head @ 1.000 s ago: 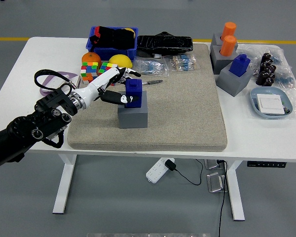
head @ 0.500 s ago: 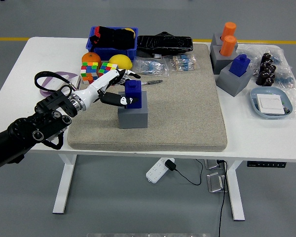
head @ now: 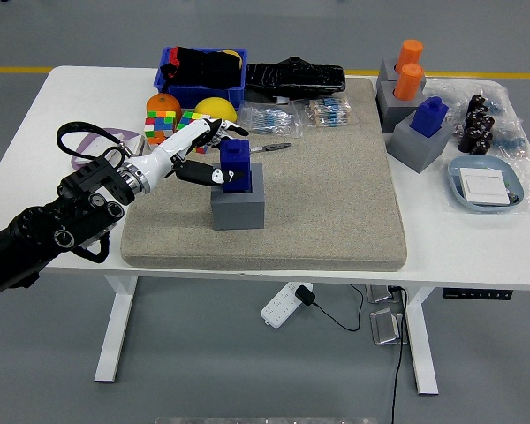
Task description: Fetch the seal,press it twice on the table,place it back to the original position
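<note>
Now our left hand [head: 201, 155] curls its fingers around the blue seal [head: 236, 166] in its grey holder [head: 238, 205]; placing-back step, so next we need to ease it down and let go.

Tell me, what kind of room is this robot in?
Probably a robot test lab: a white height-adjustable table on bare grey floor with yellow line tape, spread with practice things like Rubik's cubes and seals.

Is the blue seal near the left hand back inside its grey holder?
Partly in: the blue seal stands upright, its base in the grey holder.
</note>
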Robot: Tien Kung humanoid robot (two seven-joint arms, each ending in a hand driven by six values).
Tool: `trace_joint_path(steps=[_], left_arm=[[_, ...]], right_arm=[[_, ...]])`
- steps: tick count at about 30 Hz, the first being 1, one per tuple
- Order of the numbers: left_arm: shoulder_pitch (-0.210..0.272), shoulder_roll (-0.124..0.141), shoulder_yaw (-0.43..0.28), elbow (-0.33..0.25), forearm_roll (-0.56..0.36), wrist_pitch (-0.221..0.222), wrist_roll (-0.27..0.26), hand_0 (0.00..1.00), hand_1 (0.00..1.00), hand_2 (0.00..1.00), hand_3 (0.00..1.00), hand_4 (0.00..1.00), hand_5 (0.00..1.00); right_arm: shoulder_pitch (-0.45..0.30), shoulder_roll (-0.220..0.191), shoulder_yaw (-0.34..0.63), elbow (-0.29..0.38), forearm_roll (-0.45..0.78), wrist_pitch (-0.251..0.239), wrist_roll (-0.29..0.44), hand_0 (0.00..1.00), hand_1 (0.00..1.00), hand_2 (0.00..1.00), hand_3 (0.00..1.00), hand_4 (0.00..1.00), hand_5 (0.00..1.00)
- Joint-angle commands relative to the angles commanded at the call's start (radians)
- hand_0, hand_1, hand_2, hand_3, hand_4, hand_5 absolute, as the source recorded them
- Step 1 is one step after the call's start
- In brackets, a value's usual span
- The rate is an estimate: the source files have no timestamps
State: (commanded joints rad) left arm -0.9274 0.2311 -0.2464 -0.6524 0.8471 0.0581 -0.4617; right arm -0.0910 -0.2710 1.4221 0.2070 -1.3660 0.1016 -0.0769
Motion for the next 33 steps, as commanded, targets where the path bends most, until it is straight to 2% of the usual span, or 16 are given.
trace_joint_path(steps=[22, 23, 28, 29, 33], left_arm=[[-0.004, -0.012, 0.031, 0.017, 0.001, 0.005, -0.007, 0.674, 0.442, 0.355, 0.753, 0.617, 0.002], [-0.003, -0.012, 0.032, 0.018, 0.001, 0.004, -0.007, 0.689, 0.512, 0.418, 0.755, 0.622, 0.002], [-0.003, -0.012, 0.033, 0.018, 0.006, 0.005, -0.007, 0.689, 0.512, 0.418, 0.755, 0.622, 0.002], [-0.003, -0.011, 0.032, 0.018, 0.007, 0.006, -0.008, 0.789, 0.577, 0.506, 0.762, 0.660, 0.002], [-0.004, -0.010, 0.031, 0.020, 0.006, 0.004, -0.006, 0.789, 0.577, 0.506, 0.762, 0.660, 0.002]], right_arm=[[0.001, 0.000, 0.002, -0.001, -0.001, -0.001, 0.002, 0.774, 0.684, 0.680, 0.624, 0.822, 0.508], [0.001, 0.000, 0.001, -0.002, -0.001, 0.000, 0.002, 0.774, 0.684, 0.680, 0.624, 0.822, 0.507], [0.001, 0.000, 0.001, -0.002, -0.001, -0.001, 0.002, 0.774, 0.684, 0.680, 0.624, 0.822, 0.507], [0.001, 0.000, 0.001, -0.002, -0.001, -0.001, 0.002, 0.775, 0.685, 0.679, 0.624, 0.823, 0.508], [0.001, -0.001, 0.000, -0.002, -0.001, 0.000, 0.003, 0.775, 0.685, 0.679, 0.624, 0.823, 0.508]])
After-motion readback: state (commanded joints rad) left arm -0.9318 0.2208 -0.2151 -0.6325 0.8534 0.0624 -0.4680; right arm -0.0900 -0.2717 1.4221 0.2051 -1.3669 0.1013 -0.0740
